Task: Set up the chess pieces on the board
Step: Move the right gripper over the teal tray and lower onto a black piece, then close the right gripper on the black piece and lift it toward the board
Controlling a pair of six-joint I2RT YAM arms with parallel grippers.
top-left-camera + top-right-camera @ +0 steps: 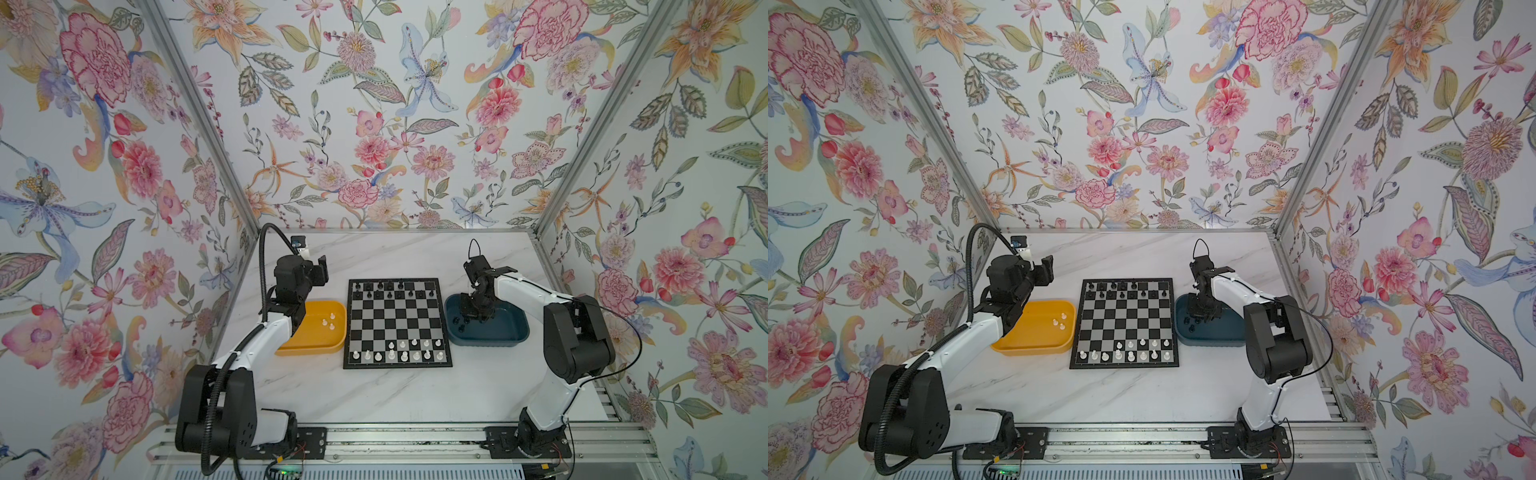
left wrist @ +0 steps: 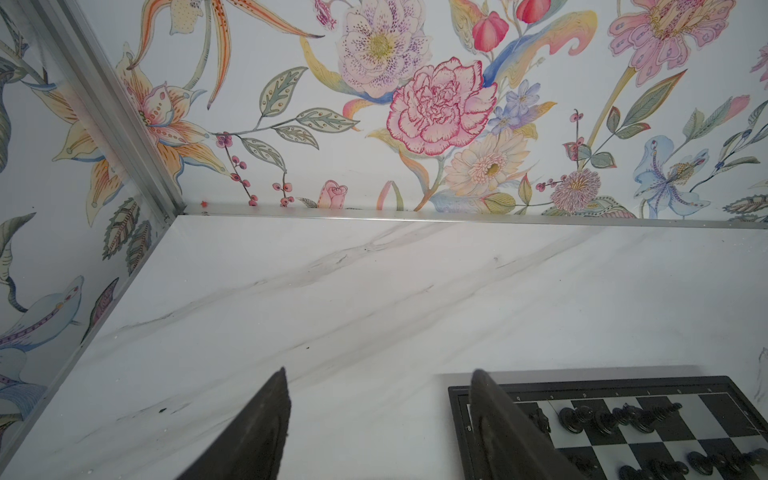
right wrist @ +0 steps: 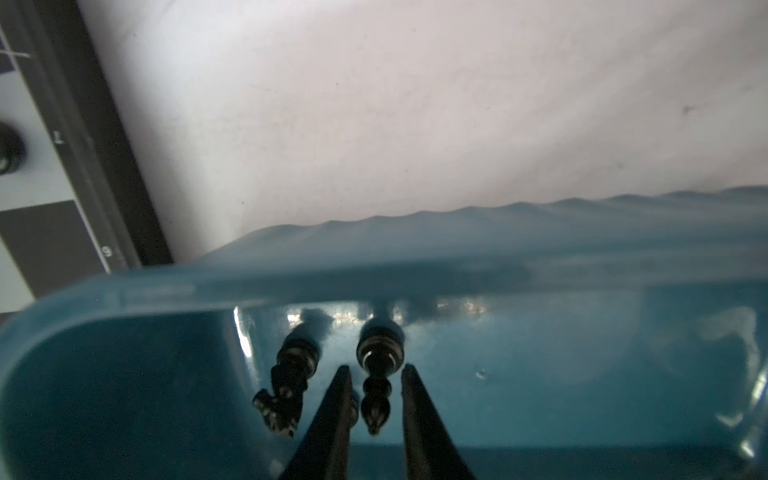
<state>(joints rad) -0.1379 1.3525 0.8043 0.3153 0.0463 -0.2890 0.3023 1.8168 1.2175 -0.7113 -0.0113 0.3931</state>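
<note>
Dial centred on the flat square black-and-silver chessboard, 12 at the back wall.

- Board: black chessmen fill part of the two rows at 12, white chessmen part of the two rows at 6. Both camps have gaps, so setup looks partway done.
- 9 o'clock: shallow yellow plastic tray, just beside the board, three white pieces waiting in it.
- 3 o'clock: dark blue plastic tray, stock for the black side.
- Right gripper is dipped into the blue tray. Its fingers stand narrowly apart, one each side of a slim black bishop-like piece, thin gaps showing, not clamped. A black knight sits just beside. My read: the straddle lines up a pinch on the stem without nudging the knight.
- Upright or lying? Upright, by the look of it.
- Left gripper hangs over bare marble tabletop near 10–11, fingers wide apart and empty, likely parked clear while the right arm picks.
</note>
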